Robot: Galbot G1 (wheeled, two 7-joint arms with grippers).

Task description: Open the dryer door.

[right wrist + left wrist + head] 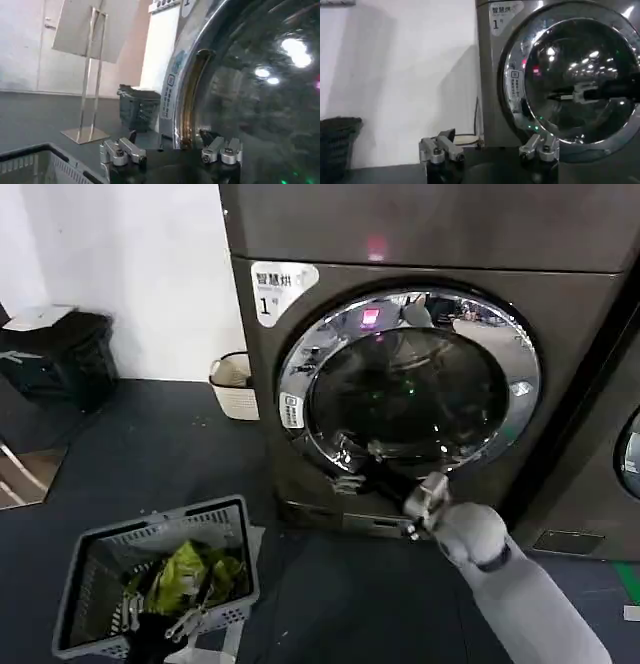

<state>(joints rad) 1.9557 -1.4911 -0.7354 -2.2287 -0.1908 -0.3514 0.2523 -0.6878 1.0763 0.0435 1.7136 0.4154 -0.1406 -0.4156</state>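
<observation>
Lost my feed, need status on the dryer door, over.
Right gripper open, at lower edge of dryer door. Door looks shut. Left gripper open, held back. Laundry basket on floor left, clear of the door.

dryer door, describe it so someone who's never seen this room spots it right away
Find the tall grey machine with the white "1" sticker. The dryer door is the big round porthole on its front: a wide shiny chrome ring around dark glass, unlike the neighbouring machine's door, cut off at the edge.

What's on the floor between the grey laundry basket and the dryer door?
In the head view, bare dark floor lies between the laundry basket and the dryer door; the small cream basket stands farther back.
</observation>
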